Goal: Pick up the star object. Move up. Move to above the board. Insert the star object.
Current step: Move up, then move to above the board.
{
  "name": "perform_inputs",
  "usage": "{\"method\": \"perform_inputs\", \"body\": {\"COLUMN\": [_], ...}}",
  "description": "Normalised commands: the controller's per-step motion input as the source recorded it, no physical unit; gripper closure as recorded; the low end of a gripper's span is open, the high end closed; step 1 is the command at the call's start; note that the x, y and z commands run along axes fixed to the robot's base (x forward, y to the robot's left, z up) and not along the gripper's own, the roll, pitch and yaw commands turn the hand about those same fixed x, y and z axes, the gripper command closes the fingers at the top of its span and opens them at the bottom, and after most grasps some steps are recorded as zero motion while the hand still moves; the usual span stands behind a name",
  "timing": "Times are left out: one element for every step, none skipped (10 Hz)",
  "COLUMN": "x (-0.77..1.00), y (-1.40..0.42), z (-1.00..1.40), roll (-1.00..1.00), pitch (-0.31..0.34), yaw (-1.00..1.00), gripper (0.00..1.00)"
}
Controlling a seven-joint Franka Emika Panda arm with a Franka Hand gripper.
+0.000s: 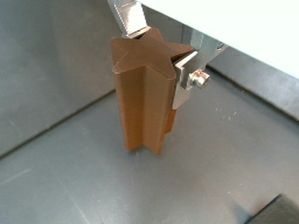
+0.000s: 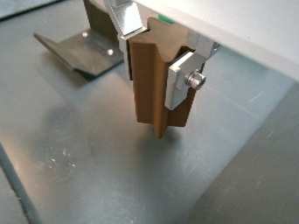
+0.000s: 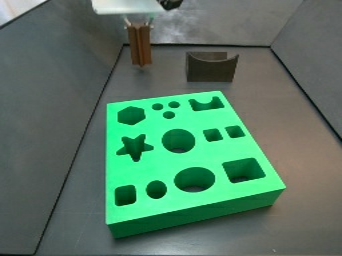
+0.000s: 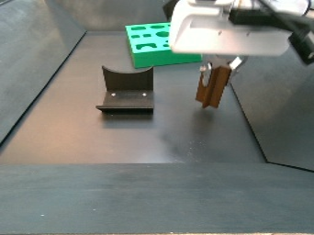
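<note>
Green board (image 3: 187,165) lies nearest in a side view, its star hole on the left; behind it the star (image 3: 139,44) stands upright, long axis vertical, pinched near its top between the gripper (image 3: 139,30) fingers (image 2: 184,80). Grey floor, fixture (image 3: 211,66) to the right, room above.

Brown star object (image 1: 145,96), bright green board (image 3: 187,160), silver-fingered gripper (image 2: 155,54), dark fixture (image 3: 210,66).
</note>
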Motion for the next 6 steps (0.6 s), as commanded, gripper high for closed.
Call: {"method": "perform_inputs", "body": {"x": [-0.02,-0.02,-0.08,-0.08,-0.08,-0.08], "y": [0.01,0.01,-0.04,-0.04,-0.04,-0.03], "z": [0.45,0.36,1.0,1.0,1.0,1.0], "roll": [0.0,0.0,-0.2,-0.19,-0.18,-0.17], "pitch": [0.05,0.047,0.062,0.059,0.043,0.032], "yaw": [0.0,0.0,0.05,0.05,0.04,0.03], "gripper": [1.0,1.0,1.0,1.0,1.0,1.0]}}
